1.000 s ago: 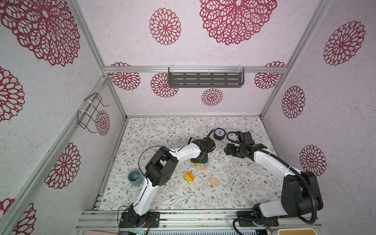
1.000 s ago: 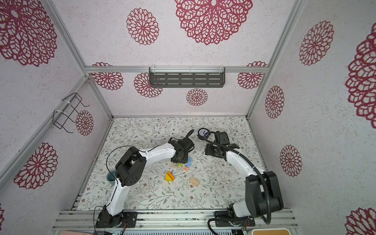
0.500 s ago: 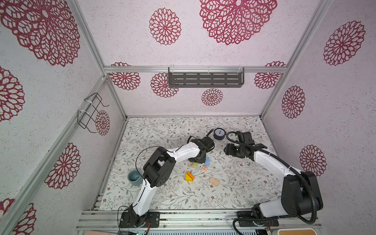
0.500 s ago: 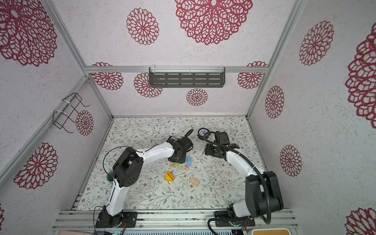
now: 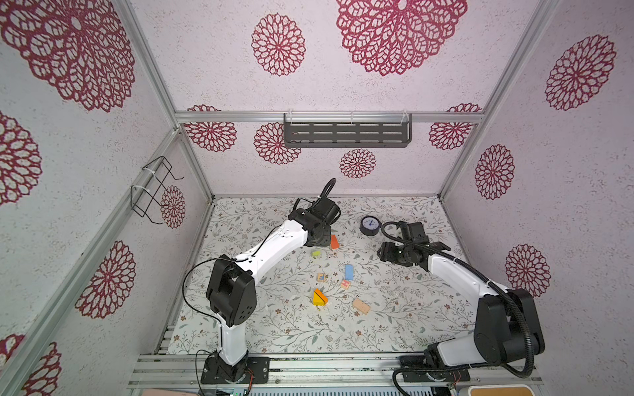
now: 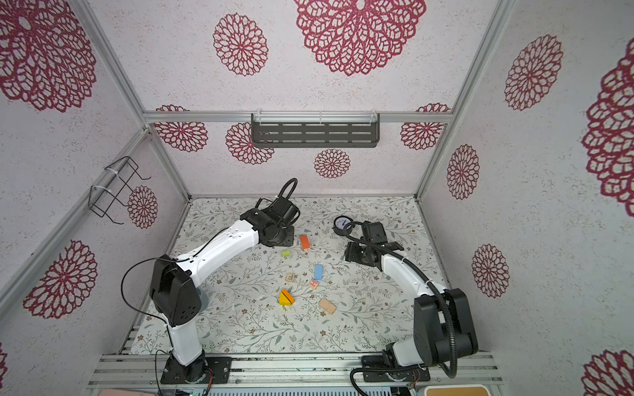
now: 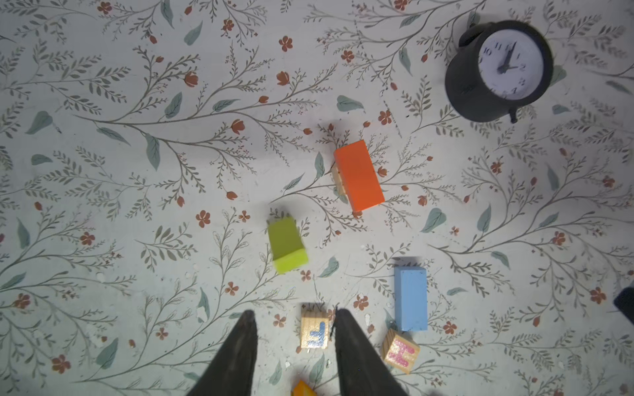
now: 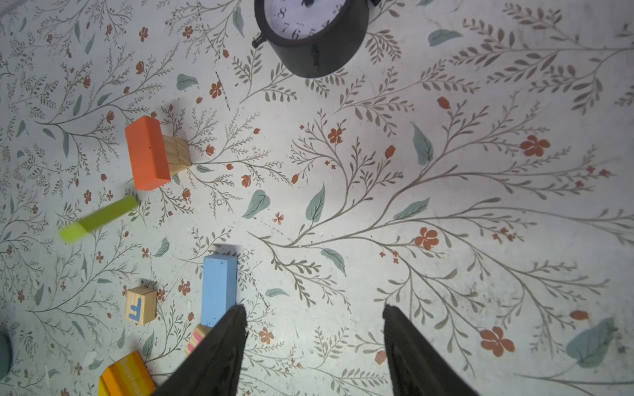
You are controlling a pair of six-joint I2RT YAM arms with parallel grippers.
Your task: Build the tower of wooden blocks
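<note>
Left arm is pulling back toward the upper left of both top views, uncovering the orange brick (image 5: 334, 241). It is sitting on a plain cube (image 8: 176, 154) just above centre, and that is the tower so far. Green block (image 7: 286, 245) is blurring, probably tumbling, just below-left of it. Left pincer (image 7: 293, 312) is hanging narrowly parted, empty; right pincer (image 8: 314, 308) is gaping wide, empty. These blocks are looking light, stiff and smooth-painted, so I'm judging a pinch across the short sides, mid-length, is holding best.
</note>
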